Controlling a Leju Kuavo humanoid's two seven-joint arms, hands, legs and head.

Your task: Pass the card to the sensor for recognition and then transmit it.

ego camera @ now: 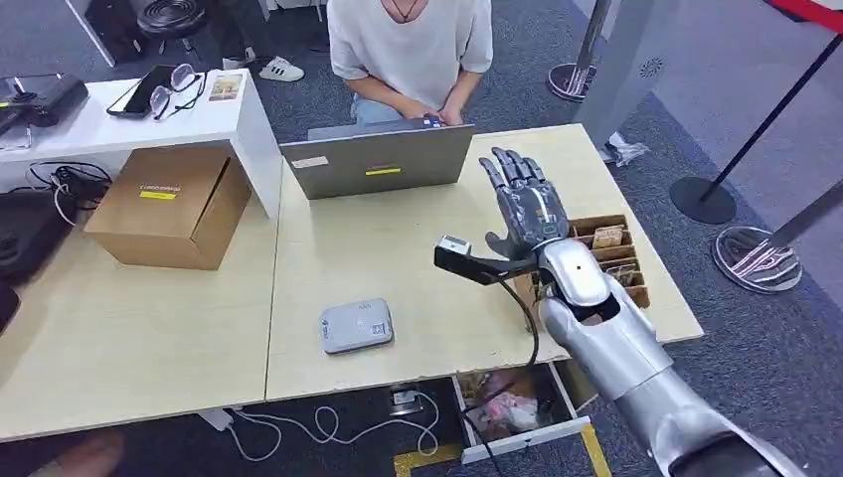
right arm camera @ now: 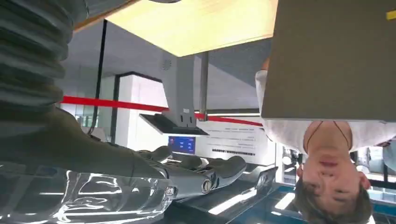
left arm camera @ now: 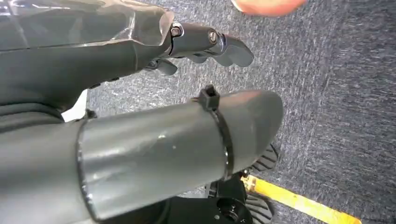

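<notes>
Right fingers (ego camera: pixel 512 171): spread and straight, tips aimed away from the robot toward the laptop (ego camera: pixel 378 159); nothing between them.
Right hand (ego camera: pixel 524 207): empty, raised over the right part of the table (ego camera: pixel 398 248), palm turned down.
Left fingers (left arm camera: pixel 224 44): loosely extended, apart from the thumb (left arm camera: pixel 187 144), gripping nothing.
Left hand (left arm camera: pixel 140 102): hangs over grey carpet (left arm camera: pixel 336 116), beside a yellow floor line (left arm camera: pixel 299 200).
Card (ego camera: pixel 607 237): a tan piece standing in a tray (ego camera: pixel 636 290), just beside the right wrist; too small to tell its long axis or facing.
Sensor (ego camera: pixel 356 326): flat grey box on the table near the front edge, long axis running across the table, slightly skewed; well apart from the right hand.
Edges: the tray sits at the table's right edge; the laptop is at the far edge with a person (ego camera: pixel 410 50) behind it; an open drawer (ego camera: pixel 517 407) juts from under the front edge.
Open room: bare tabletop between sensor, laptop and right hand.
Left table: a cardboard box (ego camera: pixel 169 204) under a white shelf (ego camera: pixel 199 114).
Head view: gives sensor, tray and drawer.
Right wrist view: gives the flat, empty fingers (right arm camera: pixel 219 168) side-on, the laptop's back (right arm camera: pixel 331 60) and the person (right arm camera: pixel 327 154) upside down.
</notes>
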